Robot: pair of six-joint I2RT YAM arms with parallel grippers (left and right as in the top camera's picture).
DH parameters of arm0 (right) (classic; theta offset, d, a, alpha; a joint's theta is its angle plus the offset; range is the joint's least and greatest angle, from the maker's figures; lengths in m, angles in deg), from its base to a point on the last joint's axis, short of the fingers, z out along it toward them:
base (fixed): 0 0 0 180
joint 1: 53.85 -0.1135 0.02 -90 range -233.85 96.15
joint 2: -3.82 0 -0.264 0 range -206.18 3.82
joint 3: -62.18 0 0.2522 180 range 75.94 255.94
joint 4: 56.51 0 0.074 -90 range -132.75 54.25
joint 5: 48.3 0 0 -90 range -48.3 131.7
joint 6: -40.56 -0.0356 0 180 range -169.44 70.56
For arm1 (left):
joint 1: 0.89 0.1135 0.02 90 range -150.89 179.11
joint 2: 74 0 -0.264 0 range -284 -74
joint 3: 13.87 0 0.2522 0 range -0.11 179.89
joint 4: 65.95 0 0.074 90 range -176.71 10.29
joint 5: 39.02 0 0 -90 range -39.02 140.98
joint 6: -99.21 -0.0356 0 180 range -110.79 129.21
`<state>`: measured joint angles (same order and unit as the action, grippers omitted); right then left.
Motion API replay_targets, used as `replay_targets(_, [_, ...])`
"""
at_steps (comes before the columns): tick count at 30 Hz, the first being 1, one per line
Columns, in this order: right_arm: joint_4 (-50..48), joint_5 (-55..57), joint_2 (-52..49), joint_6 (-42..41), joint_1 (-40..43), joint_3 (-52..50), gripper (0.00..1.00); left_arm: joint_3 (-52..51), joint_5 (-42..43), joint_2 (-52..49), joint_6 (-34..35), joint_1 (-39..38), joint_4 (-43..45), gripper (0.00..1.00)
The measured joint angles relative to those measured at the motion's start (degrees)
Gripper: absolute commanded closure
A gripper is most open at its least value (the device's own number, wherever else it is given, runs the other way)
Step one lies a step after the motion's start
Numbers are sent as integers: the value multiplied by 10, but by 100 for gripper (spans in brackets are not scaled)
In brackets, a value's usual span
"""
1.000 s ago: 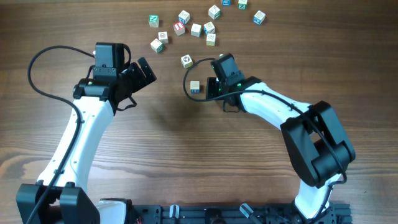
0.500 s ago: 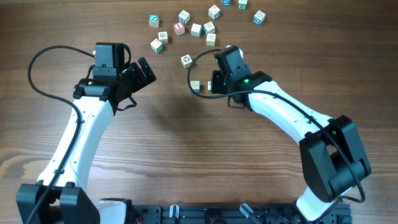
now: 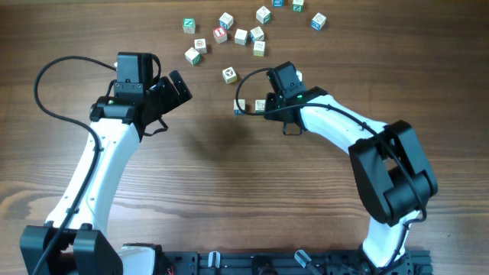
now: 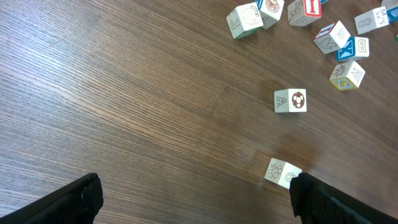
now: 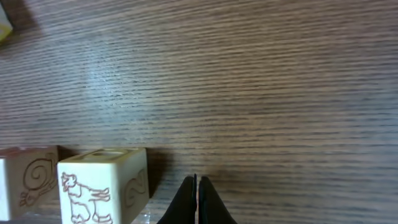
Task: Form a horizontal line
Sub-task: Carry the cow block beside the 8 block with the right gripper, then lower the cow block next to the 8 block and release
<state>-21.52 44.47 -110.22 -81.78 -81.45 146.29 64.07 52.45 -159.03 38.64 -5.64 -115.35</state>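
Two pale letter cubes sit side by side in a short row at mid-table, the left one (image 3: 239, 107) and the right one (image 3: 260, 105). In the right wrist view they show at the lower left, one (image 5: 102, 183) beside the other (image 5: 25, 180). My right gripper (image 3: 270, 108) (image 5: 198, 199) is shut and empty, its tips low over the wood just right of the row. My left gripper (image 3: 179, 88) (image 4: 199, 202) is open and empty, off to the left. In the left wrist view one cube of the row (image 4: 283, 173) shows beside the right finger (image 4: 329, 199).
A single loose cube (image 3: 228, 74) (image 4: 290, 101) lies just above the row. Several more letter cubes (image 3: 241, 34) are scattered along the far edge, also in the left wrist view (image 4: 339, 43). The rest is bare brown wood.
My right arm has swung and drawn back a little to the right. A second cube now shows beside the first one. The left arm has not moved.
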Motion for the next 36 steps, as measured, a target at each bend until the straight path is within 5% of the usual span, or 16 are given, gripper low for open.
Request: replay_targets(36, [-66, -109, -1, 31, 0, 0, 96, 0, 0, 0, 0, 0, -1, 0])
